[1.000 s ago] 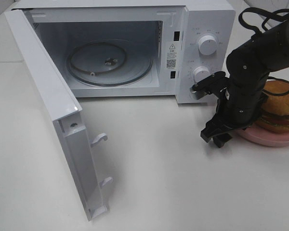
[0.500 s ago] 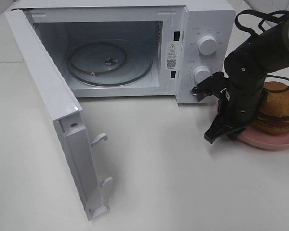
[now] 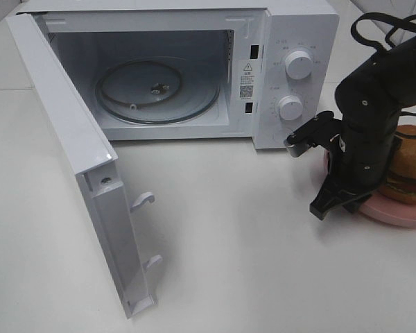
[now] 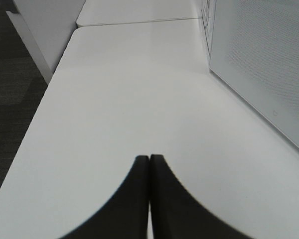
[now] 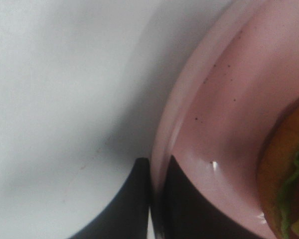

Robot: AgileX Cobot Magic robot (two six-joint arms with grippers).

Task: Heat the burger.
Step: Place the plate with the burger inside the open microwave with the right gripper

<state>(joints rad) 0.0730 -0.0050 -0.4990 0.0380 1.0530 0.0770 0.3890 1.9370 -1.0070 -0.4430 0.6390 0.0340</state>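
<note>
The burger (image 3: pixel 412 156) sits on a pink plate (image 3: pixel 395 211) at the right of the table (image 3: pixel 249 270), just right of the microwave's front corner and outside the oven.

Nearest, on the left, the door (image 3: pixel 76 159) hangs wide open and juts toward the near edge. The left gripper (image 4: pixel 149 160) has its jaws pressed together on nothing, high over bare table.

Further back on the right, the right gripper (image 3: pixel 327 207) reaches down to the plate's left rim. Its wrist view shows the jaws closed on that thin rim, one finger on the plate's inner face and the other outside it.

This is probably the grasp before carrying the plate in, and it looks fragile. A pinch on one edge leaves the burger's weight out beyond the fingers. On lifting, the plate could sag or twist in the jaws, and the tall stack could slide or topple. The smooth rim may also slip free.

The burger itself has a browned bun with green lettuce at its edge (image 5: pixel 289 194). The arm hides much of it from above.

Farthest back, the microwave (image 3: pixel 291 41) stands open with its glass turntable (image 3: pixel 156 90) bare.
</note>
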